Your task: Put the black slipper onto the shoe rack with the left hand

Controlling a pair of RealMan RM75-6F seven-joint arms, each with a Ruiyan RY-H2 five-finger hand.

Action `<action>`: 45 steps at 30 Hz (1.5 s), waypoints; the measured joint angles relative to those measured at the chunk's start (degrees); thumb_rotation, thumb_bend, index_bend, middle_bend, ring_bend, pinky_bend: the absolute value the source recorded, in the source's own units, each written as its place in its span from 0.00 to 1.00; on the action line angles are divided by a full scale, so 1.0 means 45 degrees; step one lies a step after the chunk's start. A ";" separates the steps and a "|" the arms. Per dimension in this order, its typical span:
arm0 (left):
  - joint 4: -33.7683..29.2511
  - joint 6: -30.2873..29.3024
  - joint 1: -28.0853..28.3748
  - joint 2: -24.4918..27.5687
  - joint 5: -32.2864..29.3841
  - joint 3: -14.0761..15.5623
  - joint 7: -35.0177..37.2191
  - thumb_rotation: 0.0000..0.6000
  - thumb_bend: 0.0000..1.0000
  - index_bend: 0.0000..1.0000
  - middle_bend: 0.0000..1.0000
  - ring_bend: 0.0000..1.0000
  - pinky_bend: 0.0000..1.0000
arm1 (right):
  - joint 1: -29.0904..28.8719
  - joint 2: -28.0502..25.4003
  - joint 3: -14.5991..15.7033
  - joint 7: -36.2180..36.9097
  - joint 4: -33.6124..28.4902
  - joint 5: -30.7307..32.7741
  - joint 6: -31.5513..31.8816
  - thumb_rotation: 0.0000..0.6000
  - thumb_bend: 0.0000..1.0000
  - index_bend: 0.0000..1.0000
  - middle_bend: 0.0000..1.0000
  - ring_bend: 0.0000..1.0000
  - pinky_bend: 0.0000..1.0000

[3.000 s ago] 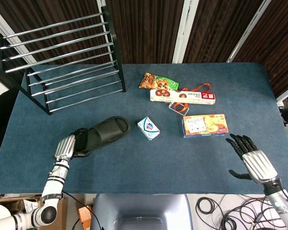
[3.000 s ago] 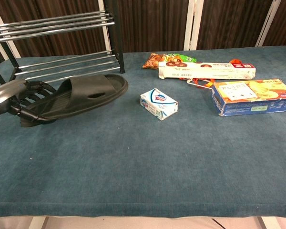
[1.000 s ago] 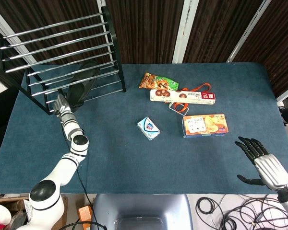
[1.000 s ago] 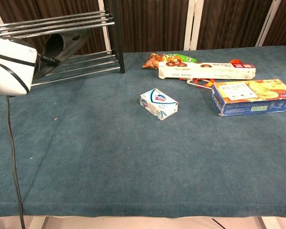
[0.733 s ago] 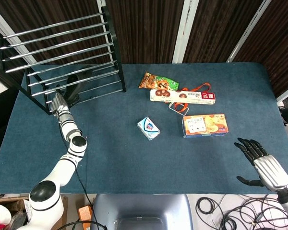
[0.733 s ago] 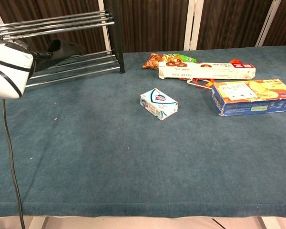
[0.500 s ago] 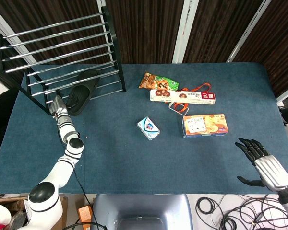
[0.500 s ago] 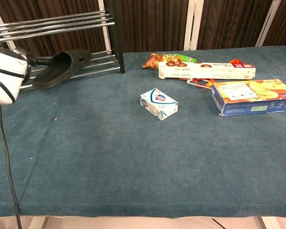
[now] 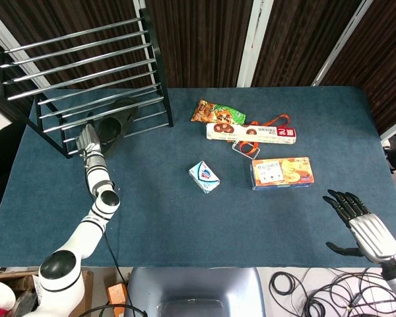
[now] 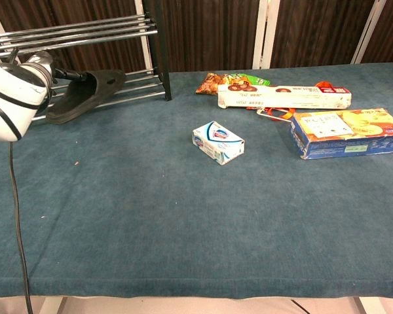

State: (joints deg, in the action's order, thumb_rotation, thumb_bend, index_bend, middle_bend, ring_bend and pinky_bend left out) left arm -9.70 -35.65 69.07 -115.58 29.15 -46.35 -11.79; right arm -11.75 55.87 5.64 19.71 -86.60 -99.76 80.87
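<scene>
The black slipper (image 9: 119, 124) lies tilted on the lower bars of the shoe rack (image 9: 86, 79) at the table's far left. In the chest view the slipper (image 10: 92, 91) has its toe on the bars and its heel hanging toward the table. My left hand (image 9: 88, 139) holds the heel end; my white forearm (image 10: 13, 98) hides most of the grip. At the near right corner my right hand (image 9: 360, 228) hovers with fingers spread and nothing in it.
A small blue-and-white box (image 9: 204, 176) sits mid-table. A biscuit box (image 9: 281, 172), a long cookie box (image 9: 252, 133) and a snack bag (image 9: 214, 111) lie at the right and back. A black cable (image 10: 16, 216) hangs from my left arm.
The slipper went from the table up into the rack, tipped on its side, then settled onto the lower bars. Over the last half second my left hand shifted slightly right, toward the rack.
</scene>
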 measured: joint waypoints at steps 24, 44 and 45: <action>-1.5867 -0.5863 -0.8106 0.6877 0.2625 0.5250 -0.1895 0.86 0.65 0.00 0.23 0.21 0.35 | 0.0087 0.0099 0.0116 -0.0708 -0.0255 -0.0280 0.0003 1.00 0.10 0.00 0.00 0.00 0.00; -1.3539 -0.3502 -0.7182 0.5962 0.1479 0.5375 -0.0653 0.88 0.66 0.00 0.22 0.20 0.35 | 0.0005 0.0214 0.0068 -0.1127 -0.0449 -0.0207 -0.0227 1.00 0.11 0.00 0.00 0.00 0.00; -1.3384 -0.3438 -0.7074 0.5860 0.1413 0.5363 -0.0667 0.88 0.66 0.00 0.21 0.19 0.35 | 0.0013 0.0210 0.0071 -0.1125 -0.0450 -0.0211 -0.0211 1.00 0.11 0.00 0.00 0.00 0.00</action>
State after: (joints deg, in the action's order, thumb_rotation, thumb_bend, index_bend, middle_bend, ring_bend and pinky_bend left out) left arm -69.92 -51.12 37.23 -89.21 35.51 -22.22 -14.80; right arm -11.69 56.81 5.96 14.65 -88.63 -100.71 79.93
